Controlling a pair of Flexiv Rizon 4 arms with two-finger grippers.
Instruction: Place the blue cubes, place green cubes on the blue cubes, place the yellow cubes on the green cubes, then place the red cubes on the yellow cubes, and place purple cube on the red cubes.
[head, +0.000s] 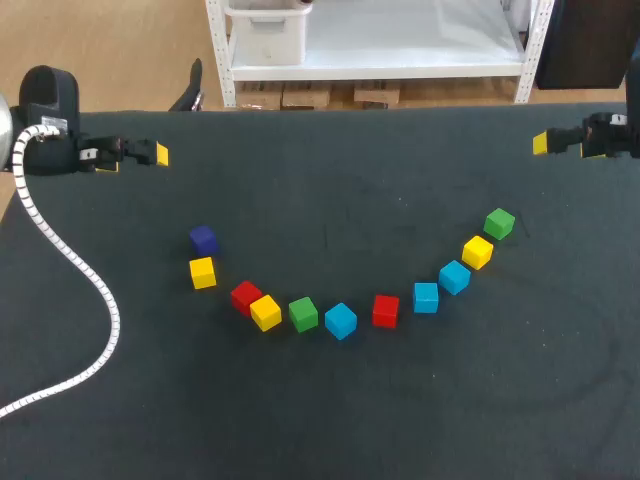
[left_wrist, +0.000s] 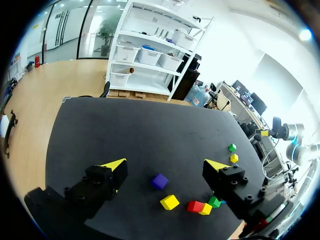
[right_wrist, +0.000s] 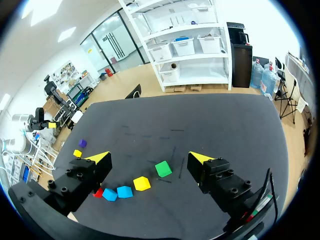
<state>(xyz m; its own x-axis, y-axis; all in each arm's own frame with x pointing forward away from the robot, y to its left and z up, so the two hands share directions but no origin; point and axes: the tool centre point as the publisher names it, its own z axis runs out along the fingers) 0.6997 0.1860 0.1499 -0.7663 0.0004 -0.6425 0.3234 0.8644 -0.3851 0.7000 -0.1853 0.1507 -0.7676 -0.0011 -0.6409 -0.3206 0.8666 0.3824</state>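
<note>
Our left gripper (left_wrist: 165, 165) and right gripper (right_wrist: 149, 158) stand wide open and empty near the table's (head: 320, 420) far corners. The blue cubes (head: 426, 297) lie loose in the arc mid-table. They seem rigid, probably light and perhaps smooth, so we'd pinch two flat opposite faces.

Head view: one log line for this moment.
stack: not started | left gripper: open, empty | right gripper: open, empty | cubes: loose arc on table, none stacked | purple cube: arc's left end
</note>
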